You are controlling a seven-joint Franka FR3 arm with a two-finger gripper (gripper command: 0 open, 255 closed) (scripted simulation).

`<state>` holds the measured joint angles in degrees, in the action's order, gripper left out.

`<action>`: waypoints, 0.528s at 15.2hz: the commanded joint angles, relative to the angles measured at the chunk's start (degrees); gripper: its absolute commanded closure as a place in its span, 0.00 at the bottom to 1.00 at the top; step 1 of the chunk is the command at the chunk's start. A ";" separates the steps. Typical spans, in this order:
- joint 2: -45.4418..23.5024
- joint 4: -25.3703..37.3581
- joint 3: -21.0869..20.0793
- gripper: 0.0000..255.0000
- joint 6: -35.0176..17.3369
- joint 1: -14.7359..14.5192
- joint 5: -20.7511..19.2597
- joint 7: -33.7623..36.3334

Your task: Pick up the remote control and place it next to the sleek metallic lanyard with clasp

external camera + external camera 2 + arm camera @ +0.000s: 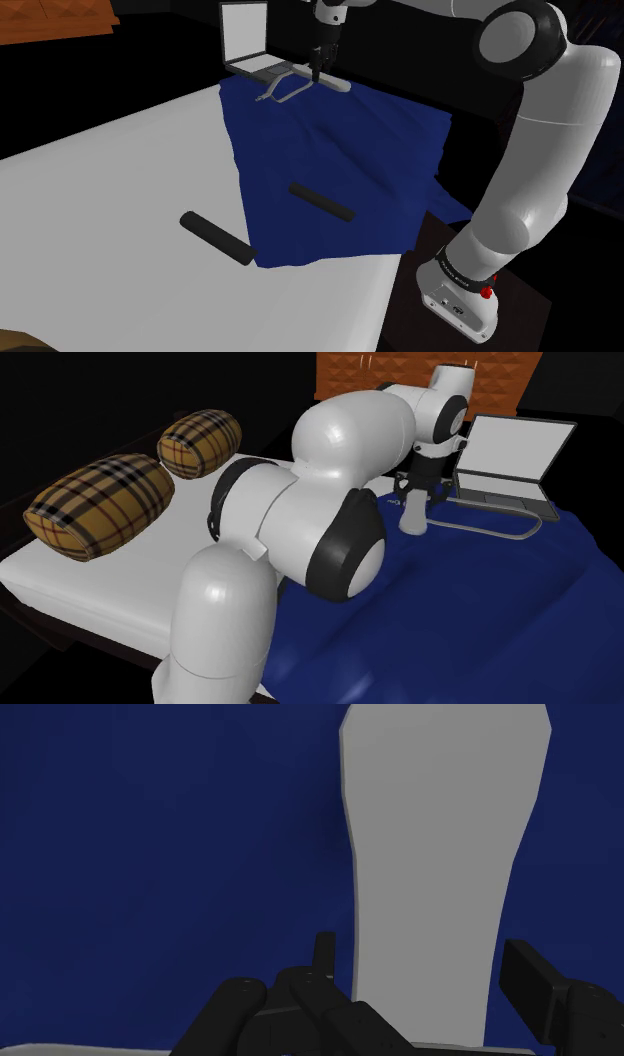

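Here, the black gripper hangs low over the blue cloth, its fingers standing apart on either side of the pale grey remote control. A sliver of cloth shows between one finger and the remote's edge, so nothing is clasped. The remote lies on the cloth directly under the hand and just beside the grey loop of the lanyard, which rests in front of an open laptop at the far end of the white bed. With the remote next to the lanyard and the fingers off it, the placing step looks all but done. The next move calls for a straight lift clear, without nudging the remote or snagging the loop. Nearer the stand, a black cylinder lies on the cloth and a second black cylinder on the bare sheet at the cloth's edge, both well apart from the work, while the white arm reaches the length of the bed
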<state>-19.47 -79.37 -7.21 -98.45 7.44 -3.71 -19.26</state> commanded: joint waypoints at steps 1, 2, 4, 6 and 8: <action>-0.83 1.42 0.87 1.00 0.46 1.80 0.21 -2.79; -1.50 2.44 1.25 1.00 0.77 2.55 0.27 -3.95; -2.78 4.37 1.85 1.00 1.37 3.80 0.38 -5.86; -2.59 2.54 1.85 1.00 -0.27 3.86 0.39 -5.82; -2.50 0.86 1.86 1.00 -1.86 3.90 0.38 -5.78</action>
<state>-22.23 -77.38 -5.36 -99.40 11.25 -3.35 -24.96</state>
